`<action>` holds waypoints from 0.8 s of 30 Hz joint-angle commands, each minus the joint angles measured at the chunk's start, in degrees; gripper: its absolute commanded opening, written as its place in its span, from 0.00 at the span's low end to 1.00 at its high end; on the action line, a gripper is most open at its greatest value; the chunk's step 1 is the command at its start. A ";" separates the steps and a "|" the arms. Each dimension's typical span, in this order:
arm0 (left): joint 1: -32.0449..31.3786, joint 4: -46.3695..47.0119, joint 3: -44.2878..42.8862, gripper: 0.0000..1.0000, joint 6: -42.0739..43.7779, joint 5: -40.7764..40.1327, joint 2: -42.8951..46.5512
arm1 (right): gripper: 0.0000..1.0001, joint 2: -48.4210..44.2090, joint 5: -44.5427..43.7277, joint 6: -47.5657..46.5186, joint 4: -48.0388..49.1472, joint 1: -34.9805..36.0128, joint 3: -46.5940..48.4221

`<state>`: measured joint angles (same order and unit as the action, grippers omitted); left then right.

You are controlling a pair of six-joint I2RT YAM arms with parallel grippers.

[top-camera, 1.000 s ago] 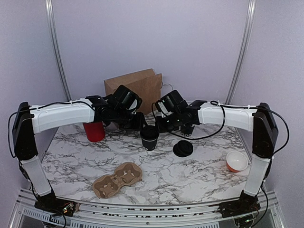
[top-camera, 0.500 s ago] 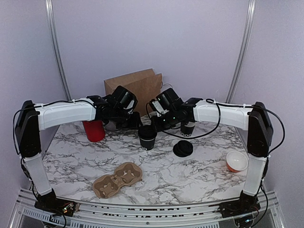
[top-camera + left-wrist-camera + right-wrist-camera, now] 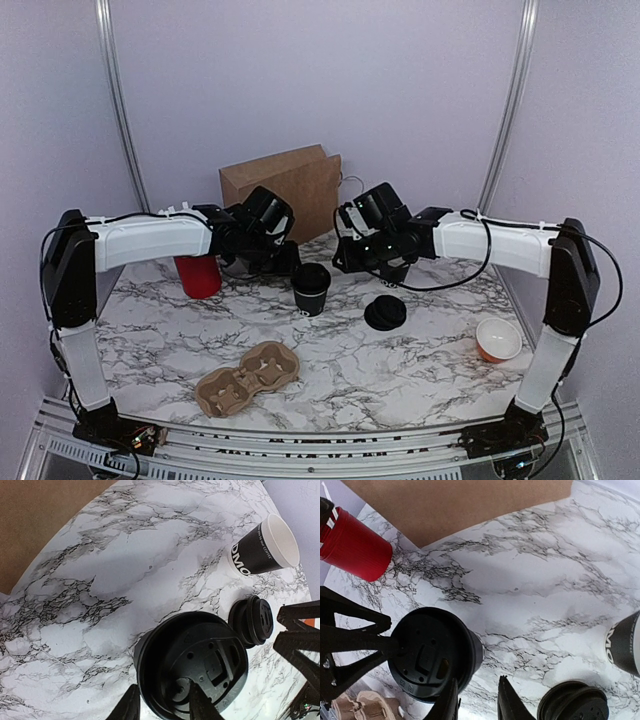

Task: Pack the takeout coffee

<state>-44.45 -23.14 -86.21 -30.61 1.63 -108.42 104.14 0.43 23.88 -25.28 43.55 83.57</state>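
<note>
The takeout coffee (image 3: 311, 288), a small black cup with a black lid on, stands upright mid-table. It also shows in the left wrist view (image 3: 192, 670) and the right wrist view (image 3: 432, 652). My left gripper (image 3: 289, 262) (image 3: 163, 687) is open just left of and above the cup. One finger is over the lid and the other is outside its rim. My right gripper (image 3: 346, 262) (image 3: 477, 680) is open and empty just right of the cup, with bare marble between its fingers.
A loose black lid (image 3: 385, 312) lies right of the coffee. An open black cup with a white inside (image 3: 260, 550) stands behind it. A red cup (image 3: 199, 275) stands left, a brown bag (image 3: 283, 190) at the back, a cardboard carrier (image 3: 248, 378) in front, an orange bowl (image 3: 497, 340) at right.
My right gripper has drawn back a little to the right, away from the coffee. The left gripper stays at the lid. The cup has shifted slightly left.
</note>
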 commanded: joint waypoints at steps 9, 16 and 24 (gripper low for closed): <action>0.50 1.00 -3.02 0.34 1.37 -1.02 -2.13 | 0.23 -1.50 7.13 7.31 9.91 -1.89 -7.02; 0.74 1.89 -3.27 0.34 2.18 -1.50 -3.87 | 0.22 0.16 8.33 7.76 10.90 -1.89 -6.67; 0.68 2.53 -1.53 0.32 1.80 -0.90 -3.55 | 0.22 0.84 9.59 8.10 11.88 -1.89 -7.88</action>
<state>-44.01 -20.80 -88.33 -29.28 0.97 -111.22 103.94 8.56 31.42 -15.51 41.76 75.85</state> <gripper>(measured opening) 0.329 0.219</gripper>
